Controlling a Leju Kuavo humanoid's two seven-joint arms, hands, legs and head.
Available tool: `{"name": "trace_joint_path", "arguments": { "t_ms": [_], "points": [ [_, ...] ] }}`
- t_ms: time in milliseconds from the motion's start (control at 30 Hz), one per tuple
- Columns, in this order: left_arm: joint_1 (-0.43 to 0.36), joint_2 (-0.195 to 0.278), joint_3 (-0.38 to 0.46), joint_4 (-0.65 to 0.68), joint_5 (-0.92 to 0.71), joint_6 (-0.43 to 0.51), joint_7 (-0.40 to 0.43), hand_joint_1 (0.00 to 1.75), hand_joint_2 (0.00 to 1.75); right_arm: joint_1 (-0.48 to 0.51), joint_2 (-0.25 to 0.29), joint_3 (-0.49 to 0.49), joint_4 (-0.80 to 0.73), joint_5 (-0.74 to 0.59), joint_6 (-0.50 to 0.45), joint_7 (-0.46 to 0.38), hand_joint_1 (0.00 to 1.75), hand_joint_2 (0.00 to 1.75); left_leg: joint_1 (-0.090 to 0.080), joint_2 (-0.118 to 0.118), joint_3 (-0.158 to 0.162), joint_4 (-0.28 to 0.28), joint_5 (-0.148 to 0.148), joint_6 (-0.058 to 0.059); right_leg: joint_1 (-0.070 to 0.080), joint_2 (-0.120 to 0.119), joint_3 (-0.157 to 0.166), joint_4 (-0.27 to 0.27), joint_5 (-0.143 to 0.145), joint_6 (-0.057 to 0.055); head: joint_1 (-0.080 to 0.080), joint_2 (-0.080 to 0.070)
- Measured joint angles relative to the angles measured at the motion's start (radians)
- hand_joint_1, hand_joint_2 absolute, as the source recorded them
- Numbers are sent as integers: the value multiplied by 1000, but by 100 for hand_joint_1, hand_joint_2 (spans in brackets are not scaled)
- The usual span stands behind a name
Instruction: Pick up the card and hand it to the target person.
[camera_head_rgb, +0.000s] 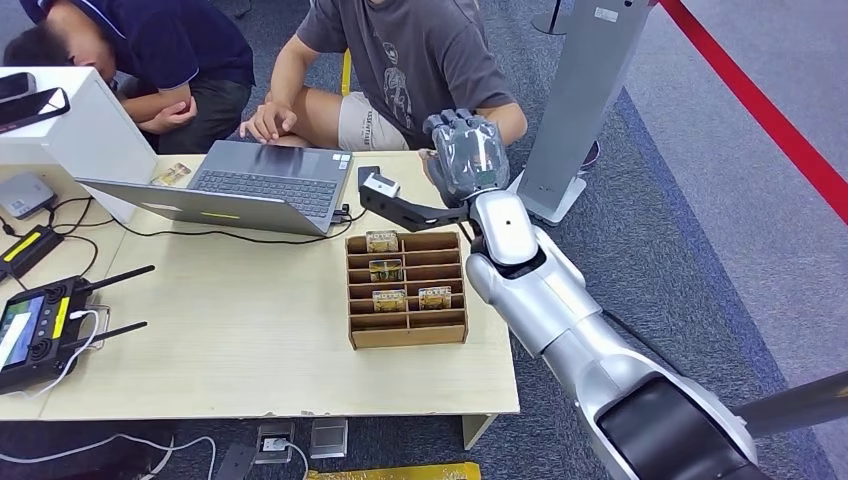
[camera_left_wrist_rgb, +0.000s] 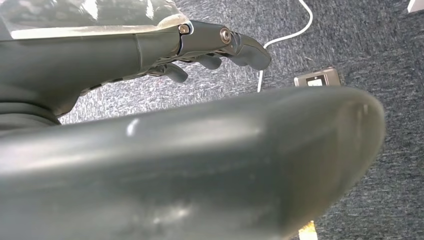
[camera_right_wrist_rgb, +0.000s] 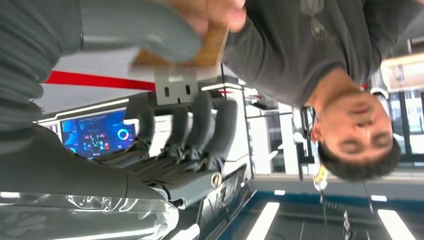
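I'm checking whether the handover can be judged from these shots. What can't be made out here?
- The card, right wrist view: blurred, partly covered by the right hand's thumb and the person's fingers; print unreadable.
- Head view: the back of the right hand hides the card.
- Left hand, left wrist view: a dark rounded body part covers much of the frame.
- Cards in the wooden rack: print too small.

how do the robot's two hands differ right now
The right hand is raised toward the person in the grey shirt, above the table's far edge; the left hand hangs over grey carpet. The right hand pinches a card between thumb and fingers, with the person's fingers on the card too; the left hand holds nothing, its fingers loosely curved. Both are grey with darker fingers.
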Motion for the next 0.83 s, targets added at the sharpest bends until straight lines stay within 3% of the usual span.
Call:
{"name": "trace_joint_path", "arguments": {
  "t_ms": [67,167,300,467,600,733,833],
  "points": [
    [0,0,0,0,0,0,-3,0,0,1,5,3,21,-4,-1,-2,0,0,0,0,0,0,0,0,0,0,0,0,0,0,0,0],
    [0,0,0,0,0,0,-8,0,0,4,9,6,38,-20,-2,-6,0,0,0,0,0,0,0,0,0,0,0,0,0,0,0,0],
    [0,1,0,0,0,0,-8,0,0,12,10,6,45,-93,-15,-40,0,175,0,0,0,0,0,0,0,0,0,0,0,0,0,0],
    [0,1,0,0,-1,0,-7,0,0,49,14,-33,22,-476,-24,-239,0,175,0,0,0,0,0,0,0,0,0,0,0,0,0,0],
    [1,2,0,0,-1,0,-8,0,0,108,16,-91,-41,-938,90,-371,0,175,0,0,0,0,0,0,0,0,0,0,0,0,0,0],
    [1,6,0,0,0,1,-12,0,0,180,0,-112,-127,-1356,168,-430,0,175,0,0,0,0,0,0,0,0,-1,0,0,0,0,0],
    [1,7,0,1,1,2,-18,0,0,230,-17,-112,-189,-1489,169,-451,0,175,0,0,0,0,0,0,0,0,-1,0,0,0,0,0]
  ]
}}
